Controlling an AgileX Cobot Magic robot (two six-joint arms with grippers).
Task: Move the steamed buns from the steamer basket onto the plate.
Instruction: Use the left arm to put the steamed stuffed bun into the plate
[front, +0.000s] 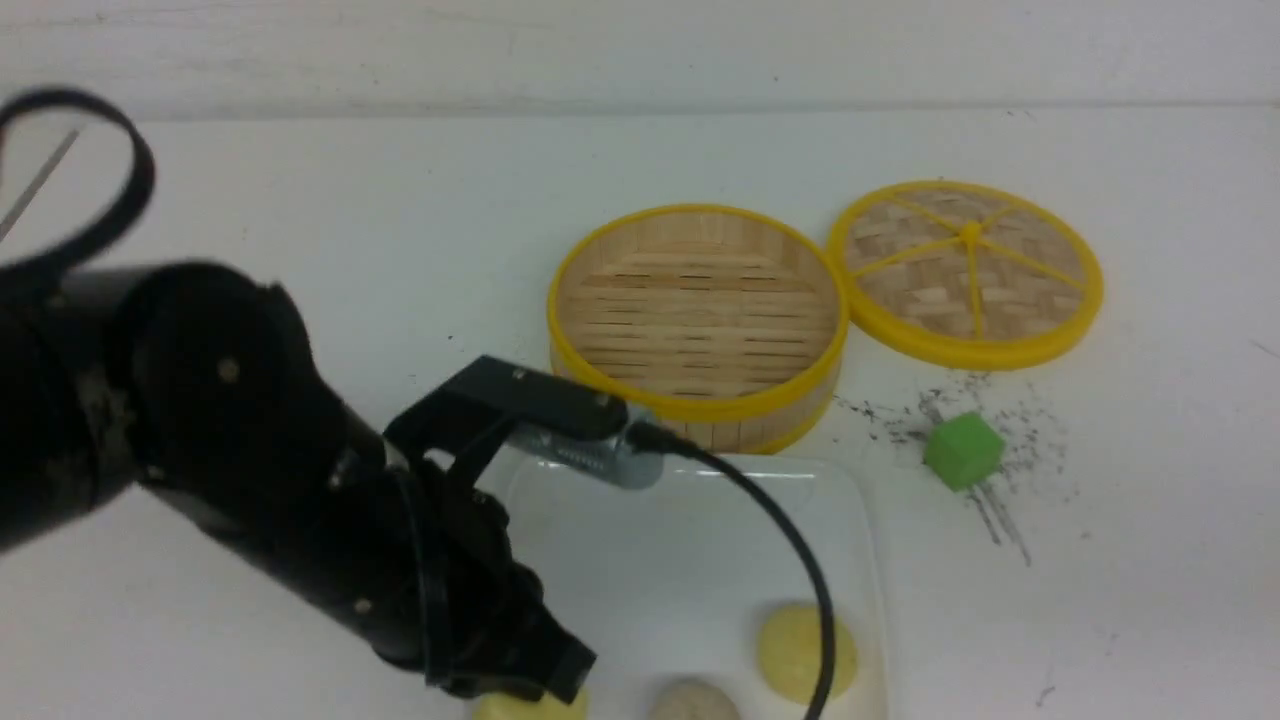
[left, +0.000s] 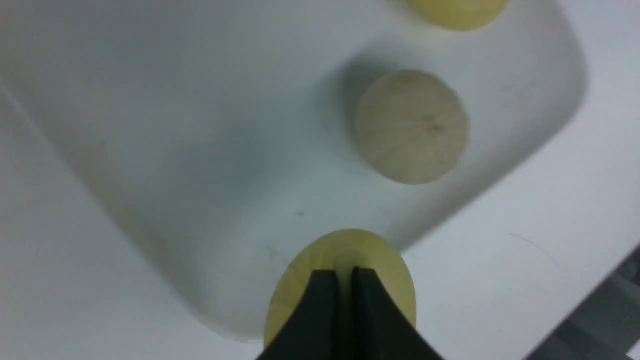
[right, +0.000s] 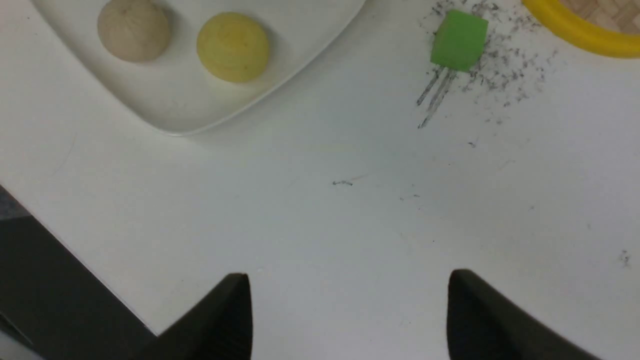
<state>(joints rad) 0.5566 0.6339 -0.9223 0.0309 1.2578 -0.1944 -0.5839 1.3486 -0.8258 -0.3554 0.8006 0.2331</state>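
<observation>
The front view looks forward and down from the robot's side, steamer basket (front: 697, 310) at centre, plate (front: 650, 560) cut by the lower edge. The left wrist view sits close above that plate, past the left gripper (left: 345, 272) jaws. The right wrist view looks from farther off over bare surface (right: 350, 210), between the right gripper (right: 348, 274) jaws. All three share the greyish-white bun (left: 412, 127). The front and right wrist views also share the green cube (front: 963, 450).

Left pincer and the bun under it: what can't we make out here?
Front view: the yellow bun is cut by the bottom edge and covered by the left pincer.
Left wrist view: its fingers hide the bun's near side, so grip is unclear.
Plate: near rim runs off the front view's bottom edge.
Right pincer: absent from the front view.
</observation>
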